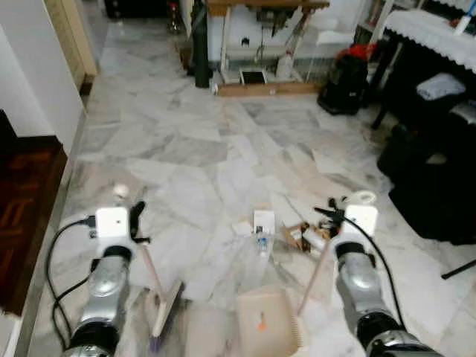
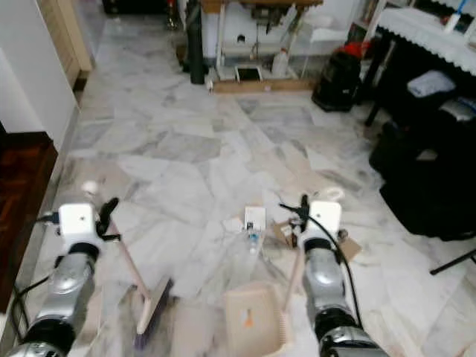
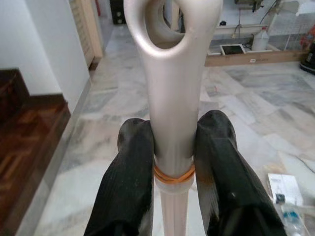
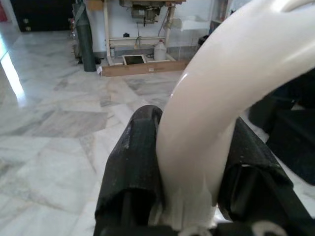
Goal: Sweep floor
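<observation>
Sweeping looks barely started imo. Left gripper (image 3: 174,162) is clamped on the broom (image 1: 165,306) handle, right gripper (image 4: 189,167) is clamped on the dustpan (image 1: 265,323) handle, and both tools sit low on the floor (image 1: 201,149) right in front. The litter (image 1: 297,236), scraps of paper, a small bottle and a tape roll, lies just beyond the pan, only a small orange piece in it as far as I can see. Brush bristles are blurry and close to the frame edge

Head eyes look down; wrist cameras close along handles.
</observation>
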Motion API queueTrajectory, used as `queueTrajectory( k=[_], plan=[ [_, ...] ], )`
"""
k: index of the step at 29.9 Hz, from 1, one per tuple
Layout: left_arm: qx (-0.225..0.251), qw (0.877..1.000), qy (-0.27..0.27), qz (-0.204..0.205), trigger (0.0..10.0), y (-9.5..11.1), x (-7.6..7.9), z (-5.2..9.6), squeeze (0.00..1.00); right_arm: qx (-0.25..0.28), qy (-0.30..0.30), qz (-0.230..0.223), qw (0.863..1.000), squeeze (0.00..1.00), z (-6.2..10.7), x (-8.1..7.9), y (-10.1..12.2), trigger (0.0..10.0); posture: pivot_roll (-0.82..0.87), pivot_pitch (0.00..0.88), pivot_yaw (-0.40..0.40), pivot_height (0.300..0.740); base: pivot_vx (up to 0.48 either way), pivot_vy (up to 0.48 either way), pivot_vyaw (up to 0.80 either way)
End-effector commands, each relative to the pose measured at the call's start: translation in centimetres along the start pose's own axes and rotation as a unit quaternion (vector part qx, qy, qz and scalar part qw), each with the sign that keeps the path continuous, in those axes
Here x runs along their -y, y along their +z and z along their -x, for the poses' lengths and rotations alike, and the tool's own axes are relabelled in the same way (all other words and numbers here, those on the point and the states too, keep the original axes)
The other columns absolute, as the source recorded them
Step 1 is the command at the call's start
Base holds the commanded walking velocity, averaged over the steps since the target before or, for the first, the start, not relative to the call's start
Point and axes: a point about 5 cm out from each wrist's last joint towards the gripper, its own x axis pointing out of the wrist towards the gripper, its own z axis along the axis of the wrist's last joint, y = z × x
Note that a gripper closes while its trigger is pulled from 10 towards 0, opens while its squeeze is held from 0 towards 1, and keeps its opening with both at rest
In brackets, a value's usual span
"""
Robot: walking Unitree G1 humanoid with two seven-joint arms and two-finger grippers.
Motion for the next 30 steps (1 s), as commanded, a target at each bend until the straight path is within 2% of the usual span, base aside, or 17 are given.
queueTrajectory(
  k=[1, 13, 18, 24, 30],
  plan=[
    [0.013, 1.000, -0.010, 0.008, 10.0, 0.55, 1.03, -0.26, 0.00, 0.016, -0.015, 0.010, 1.000, 0.00, -0.28, 1.32, 0.63, 10.0, 0.01, 0.000, -0.073, 0.740, 0.356, 0.000, 0.00],
    [0.013, 1.000, -0.009, 0.010, 10.0, 0.54, 1.04, -0.24, 0.00, 0.009, -0.017, 0.003, 1.000, 0.00, -0.32, 1.36, 0.53, 10.0, 0.01, 0.000, -0.076, 0.740, 0.358, 0.000, 0.00],
    [0.014, 1.000, -0.008, 0.009, 10.0, 0.55, 1.04, -0.25, 0.00, 0.008, -0.016, 0.003, 1.000, 0.00, -0.32, 1.36, 0.51, 10.0, 0.01, 0.000, -0.077, 0.740, 0.360, 0.000, -0.48],
    [0.017, 1.000, -0.007, 0.011, 10.0, 0.69, 0.95, -0.28, 0.00, 0.010, -0.012, 0.008, 1.000, 0.00, -0.25, 1.11, 0.48, 10.0, 0.01, 0.000, -0.075, 0.740, 0.348, 0.000, 0.00],
    [0.021, 1.000, -0.008, 0.010, 10.0, 0.83, 0.97, -0.36, 0.00, 0.010, -0.013, 0.008, 1.000, 0.00, -0.21, 1.17, 0.44, 10.0, 0.01, 0.000, -0.072, 0.740, 0.047, 0.000, 0.00]
  ],
)
